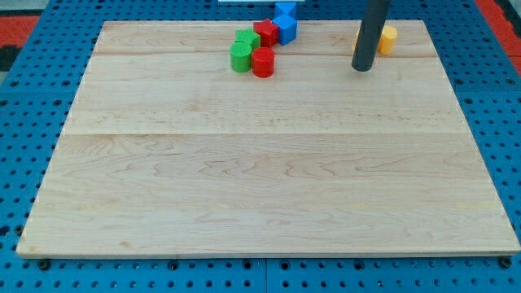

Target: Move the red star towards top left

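Camera view, looking down on a pale wooden board (pixel 260 179) set on a blue pegboard table (pixel 32 98): the arm's dark rod comes down from the upper right of the frame, and my tip (pixel 361 69) rests on the board near its top edge. No fingers are fitted — the rod is a plain straight stick and has hold of nothing.

Just beside the rod, on its right in the frame and partly hidden behind it, sits a yellow cylinder (pixel 387 38); it cannot be made out whether the rod touches it.

The other blocks huddle in the upper middle of the frame, well apart from my tip. The red star (pixel 265 33) stands in the middle of that cluster, pressed against a blue block (pixel 286 29) on its right and a green block (pixel 247 40) on its left. A second green block (pixel 241 59) and a red cylinder (pixel 262 63) sit side by side just below — nearer the viewer. One more blue block (pixel 286 9) lies at the very top of the frame, at the board's edge, its shape unclear.
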{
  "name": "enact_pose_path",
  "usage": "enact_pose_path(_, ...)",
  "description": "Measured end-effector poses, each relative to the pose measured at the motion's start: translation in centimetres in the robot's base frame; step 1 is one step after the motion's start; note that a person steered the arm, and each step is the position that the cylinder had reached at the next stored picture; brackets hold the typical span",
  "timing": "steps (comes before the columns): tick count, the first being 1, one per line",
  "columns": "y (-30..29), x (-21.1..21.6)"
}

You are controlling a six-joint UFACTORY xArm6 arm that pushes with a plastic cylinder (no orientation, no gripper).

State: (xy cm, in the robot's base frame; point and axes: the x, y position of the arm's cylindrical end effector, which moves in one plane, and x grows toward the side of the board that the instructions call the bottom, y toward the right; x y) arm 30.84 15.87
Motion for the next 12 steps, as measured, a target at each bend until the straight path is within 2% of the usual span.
enact_pose_path(2, 0.0, 0.5)
enact_pose_path(3, 0.0, 3.2)
enact_pose_path(4, 3.9, 4.7)
enact_pose_path(5, 9.4, 3.9)
enact_pose_path(6, 12.3, -1.9)
enact_pose_path(7, 12.3, -9.4)
enact_pose_path(8, 9.8, -11.7)
enact_pose_path(9, 8.5, -11.7)
enact_pose_path(10, 2.6, -11.6)
enact_pose_path(11, -3.8, -10.3)
enact_pose_path(12, -6.8, -8.4)
